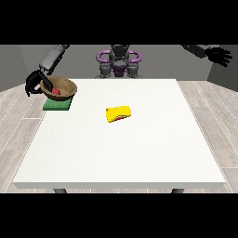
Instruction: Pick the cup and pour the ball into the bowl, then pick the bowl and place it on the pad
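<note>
A brown bowl point(60, 87) with a red ball point(56, 91) inside is held just above the green pad point(56, 105) near the table's far left corner. The hand at the view's left point(38, 82) is at the bowl's left rim, its fingers curled around that rim. A yellow cup point(118, 113) lies on its side near the middle of the table, with red showing at its lower edge. The hand at the view's right point(220, 55) is raised high beyond the table's far right corner, fingers spread, holding nothing.
The white table point(121, 153) stretches wide in front of the cup. The robot's torso point(119, 62) stands behind the far edge. A wooden floor surrounds the table.
</note>
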Controlling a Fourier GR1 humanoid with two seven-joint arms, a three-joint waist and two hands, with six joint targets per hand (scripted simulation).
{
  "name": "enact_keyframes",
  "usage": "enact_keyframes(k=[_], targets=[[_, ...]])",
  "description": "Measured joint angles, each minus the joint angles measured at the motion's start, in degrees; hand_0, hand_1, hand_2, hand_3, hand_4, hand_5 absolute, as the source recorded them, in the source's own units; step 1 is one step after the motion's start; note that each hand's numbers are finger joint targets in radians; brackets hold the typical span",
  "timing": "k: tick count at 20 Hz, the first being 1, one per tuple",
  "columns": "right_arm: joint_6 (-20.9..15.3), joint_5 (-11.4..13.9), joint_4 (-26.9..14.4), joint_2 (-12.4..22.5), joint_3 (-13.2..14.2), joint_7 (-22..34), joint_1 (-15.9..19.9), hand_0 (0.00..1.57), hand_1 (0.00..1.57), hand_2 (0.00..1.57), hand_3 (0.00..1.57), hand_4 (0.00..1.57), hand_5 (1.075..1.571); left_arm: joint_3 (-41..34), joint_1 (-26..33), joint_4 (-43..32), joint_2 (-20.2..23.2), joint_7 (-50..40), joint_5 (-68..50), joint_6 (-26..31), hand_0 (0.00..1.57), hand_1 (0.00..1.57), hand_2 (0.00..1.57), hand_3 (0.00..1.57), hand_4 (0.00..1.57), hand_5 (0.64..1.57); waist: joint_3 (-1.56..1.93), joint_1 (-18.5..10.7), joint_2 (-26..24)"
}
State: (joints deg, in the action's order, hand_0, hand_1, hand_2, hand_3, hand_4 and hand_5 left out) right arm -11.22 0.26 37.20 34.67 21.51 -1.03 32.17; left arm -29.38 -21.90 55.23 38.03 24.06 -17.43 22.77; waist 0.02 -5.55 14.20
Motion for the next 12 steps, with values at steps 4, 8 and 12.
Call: enact_keyframes(k=[4,8,12], targets=[[0.7,-0.5,-3.1,1.3,1.0,-0.1,1.2,0.32,0.32,0.48,0.73,0.0,1.495,-0.6,-0.8,0.4,1.3,-0.4,-0.9,0.6,0.0,0.0,0.0,0.0,1.18,1.552,0.01,-0.6,1.4],[2.7,-0.8,-4.8,1.8,0.8,0.2,2.2,0.0,0.0,0.14,0.09,0.0,1.37,-0.1,-0.2,0.8,1.3,-1.1,-0.9,0.7,0.0,0.0,0.0,0.0,1.16,1.547,0.01,-0.7,0.4],[3.4,-0.1,-6.8,2.3,0.0,2.0,3.4,0.0,0.0,0.0,0.0,0.0,1.354,4.3,-0.7,6.3,-3.4,-5.9,0.3,-2.7,0.0,0.0,0.0,0.0,0.9,1.559,0.08,-0.8,-3.8]])
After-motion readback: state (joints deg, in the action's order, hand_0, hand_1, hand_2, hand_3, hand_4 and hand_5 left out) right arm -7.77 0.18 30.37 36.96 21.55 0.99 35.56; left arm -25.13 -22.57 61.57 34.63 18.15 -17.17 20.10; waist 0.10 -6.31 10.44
